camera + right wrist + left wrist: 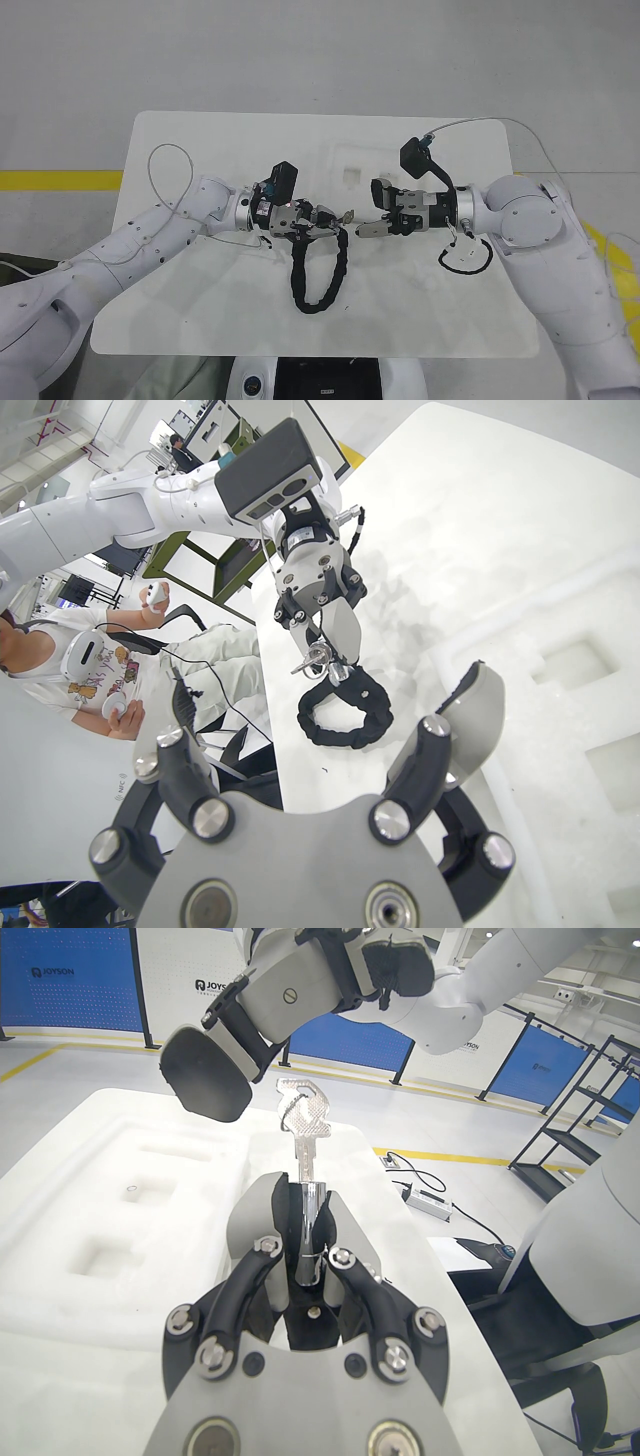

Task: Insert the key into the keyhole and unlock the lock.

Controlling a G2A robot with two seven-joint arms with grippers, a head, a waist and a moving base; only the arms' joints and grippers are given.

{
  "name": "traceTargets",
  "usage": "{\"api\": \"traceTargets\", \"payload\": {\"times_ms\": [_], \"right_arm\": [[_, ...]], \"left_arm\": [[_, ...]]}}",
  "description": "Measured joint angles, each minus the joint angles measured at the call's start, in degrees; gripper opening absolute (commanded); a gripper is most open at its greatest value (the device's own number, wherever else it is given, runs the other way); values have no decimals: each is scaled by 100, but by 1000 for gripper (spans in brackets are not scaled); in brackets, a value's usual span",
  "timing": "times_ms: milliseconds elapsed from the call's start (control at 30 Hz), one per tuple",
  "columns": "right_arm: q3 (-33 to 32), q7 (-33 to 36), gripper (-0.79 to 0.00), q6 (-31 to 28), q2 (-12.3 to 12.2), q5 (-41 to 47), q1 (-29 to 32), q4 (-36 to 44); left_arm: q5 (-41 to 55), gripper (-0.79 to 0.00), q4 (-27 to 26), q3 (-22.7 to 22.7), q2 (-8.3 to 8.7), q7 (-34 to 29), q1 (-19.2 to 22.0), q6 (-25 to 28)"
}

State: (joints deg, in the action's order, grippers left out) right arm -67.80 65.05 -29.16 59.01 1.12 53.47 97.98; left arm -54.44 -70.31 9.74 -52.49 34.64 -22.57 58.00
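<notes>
My left gripper [312, 218] [300, 1188] is shut on the chrome cylinder of the lock [311, 1228], held above the middle of the table. The silver key [306, 1120] [347, 215] sits in the keyhole, its head sticking out toward the right arm. The lock's black sleeved cable [320, 272] [345, 715] hangs in a loop down to the table. My right gripper [374, 210] [300, 1023] [325, 710] stands open a little short of the key head, touching nothing. In the right wrist view the left gripper [325, 650] holds the lock with the key [311, 659].
A white foam tray [350, 165] with square recesses lies on the white table [200, 320] behind the grippers. A thin black cable loop [465, 258] lies under the right forearm. The table's front edge is close below the hanging lock cable.
</notes>
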Motion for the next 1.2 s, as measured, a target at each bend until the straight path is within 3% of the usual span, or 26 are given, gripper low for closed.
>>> {"api": "traceTargets", "payload": {"times_ms": [200, 233, 267, 300, 367, 400, 733, 1067, 1100, 1133, 1167, 1200], "right_arm": [[0, 0, 0, 0, 0, 0, 0, 0], [0, 0, 0, 0, 0, 0, 0, 0], [0, 0, 0, 0, 0, 0, 0, 0], [0, 0, 0, 0, 0, 0, 0, 0], [0, 0, 0, 0, 0, 0, 0, 0], [0, 0, 0, 0, 0, 0, 0, 0], [-2, -41, 0, 18, -1, -38, 17, 11], [-42, -259, 0, -302, -52, -586, 26, 28], [-29, -272, 0, -363, -58, -622, 52, 21], [-22, -280, 0, -402, -63, -656, 76, 11], [-18, -288, 0, -429, -69, -696, 104, -1], [-16, -294, 0, -453, -79, -752, 147, -16]], "left_arm": [[0, -785, 0, 0, 0, 0, 0, 0], [0, -730, 0, 0, 0, 0, 0, 0], [0, -526, 0, 0, 0, 0, 0, 0], [0, -428, 0, 0, 0, 0, 0, 0], [0, -428, 0, 0, 0, 0, 0, 0], [0, -785, 0, 0, 0, 0, 0, 0], [0, -785, 2, 4, 0, -9, -7, -10], [-230, -785, -99, 478, 164, -843, -255, -283], [-323, -720, -177, 537, 191, -882, -298, -307], [-402, -449, -238, 578, 210, -896, -334, -324], [-503, -357, -300, 612, 228, -926, -367, -341], [-667, -55, -396, 656, 247, -980, -401, -381]]}}
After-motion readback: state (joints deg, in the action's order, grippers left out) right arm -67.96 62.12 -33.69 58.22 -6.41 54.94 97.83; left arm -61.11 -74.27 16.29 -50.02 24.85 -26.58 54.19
